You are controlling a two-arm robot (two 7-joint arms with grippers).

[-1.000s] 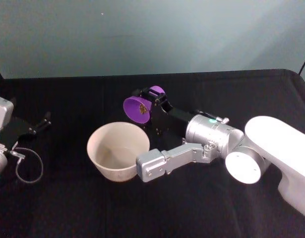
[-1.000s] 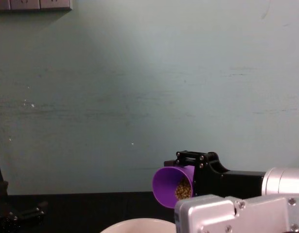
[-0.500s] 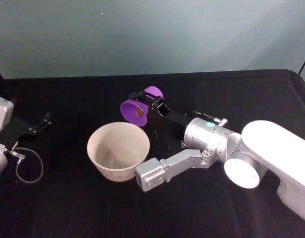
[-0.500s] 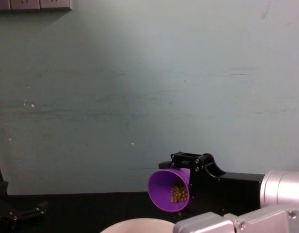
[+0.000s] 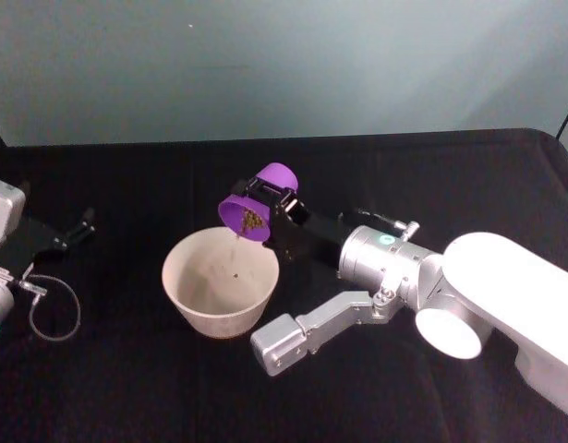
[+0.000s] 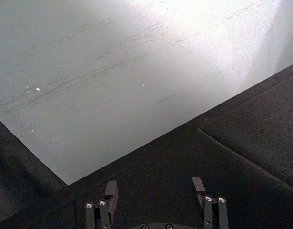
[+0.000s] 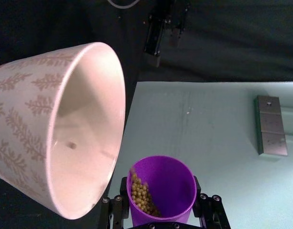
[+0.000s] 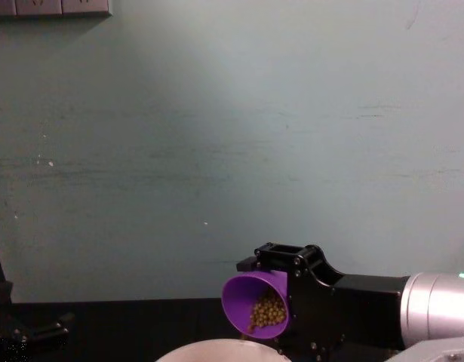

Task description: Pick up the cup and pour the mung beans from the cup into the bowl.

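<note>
Bowl (image 5: 214, 312) on black table (image 5: 126, 388), nearest, one grain inside. Left tool (image 5: 80, 226) parked at table's left side, fingers spread. Right tool (image 5: 270, 205) clamps cup (image 5: 249, 212), tilted above bowl's far rim, mouth toward bowl; mung beans (image 5: 251, 221) at lip, spilling down.

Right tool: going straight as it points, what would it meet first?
The right tool holds the cup; beyond it, open air past the bowl's far side, then the wall. The left tool is parked.
</note>
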